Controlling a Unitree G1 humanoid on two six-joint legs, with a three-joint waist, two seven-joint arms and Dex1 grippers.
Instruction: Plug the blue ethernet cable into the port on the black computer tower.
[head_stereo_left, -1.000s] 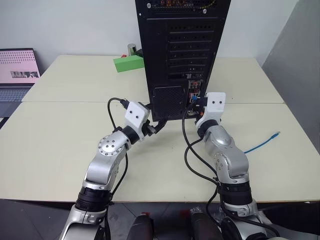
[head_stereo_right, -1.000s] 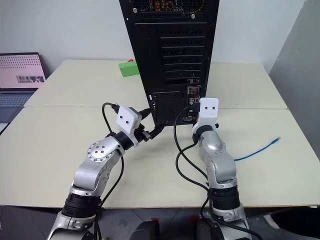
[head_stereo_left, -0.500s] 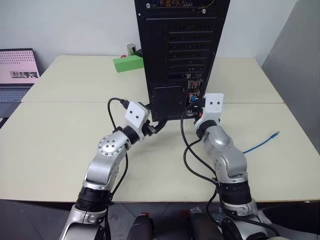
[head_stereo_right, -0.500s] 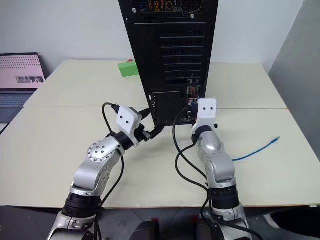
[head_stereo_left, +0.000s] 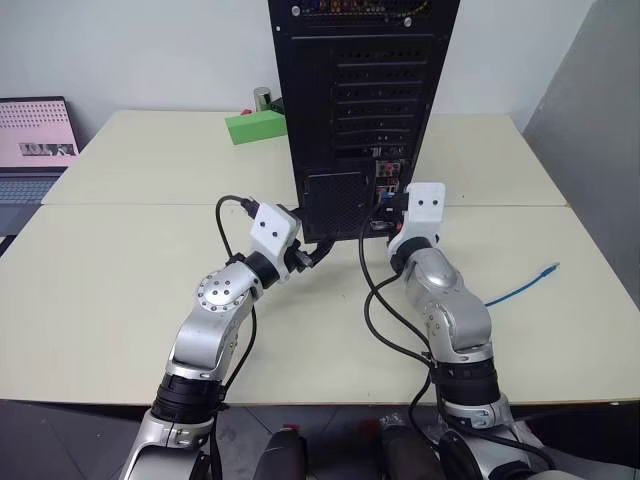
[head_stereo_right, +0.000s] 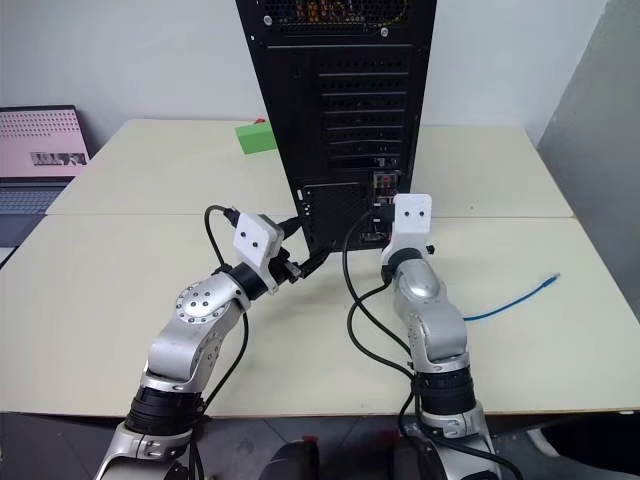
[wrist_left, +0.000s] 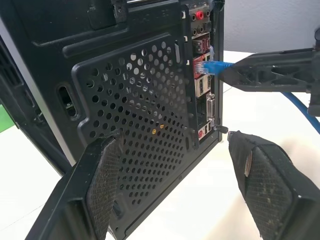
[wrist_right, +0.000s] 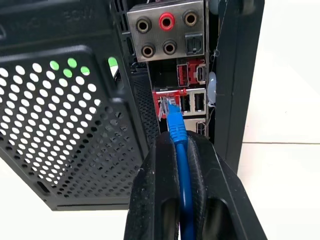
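The black computer tower (head_stereo_left: 360, 100) stands upright on the table with its rear panel facing me. My right gripper (wrist_right: 175, 142) is shut on the blue ethernet cable (wrist_right: 183, 190) just behind its plug. The plug's clear tip (wrist_right: 167, 109) sits at the mouth of the port (wrist_right: 165, 102), in the red-framed part of the connector strip; how deep it sits I cannot tell. The rest of the cable trails over the table to its free end (head_stereo_left: 548, 269) on the right. My left gripper (wrist_left: 182, 165) is open, its fingers astride the tower's mesh grille (wrist_left: 140, 115) without touching it.
A green block (head_stereo_left: 255, 127) and a small cylinder (head_stereo_left: 263, 97) sit behind the tower on the left. An open laptop (head_stereo_left: 35, 140) is at the far left. Black robot cables (head_stereo_left: 375, 310) loop on the table between my arms. A grey panel (head_stereo_left: 600, 130) borders the right side.
My right forearm has leaned slightly to the left, while the gripper and plug stay at the connector strip. The left arm has not moved.
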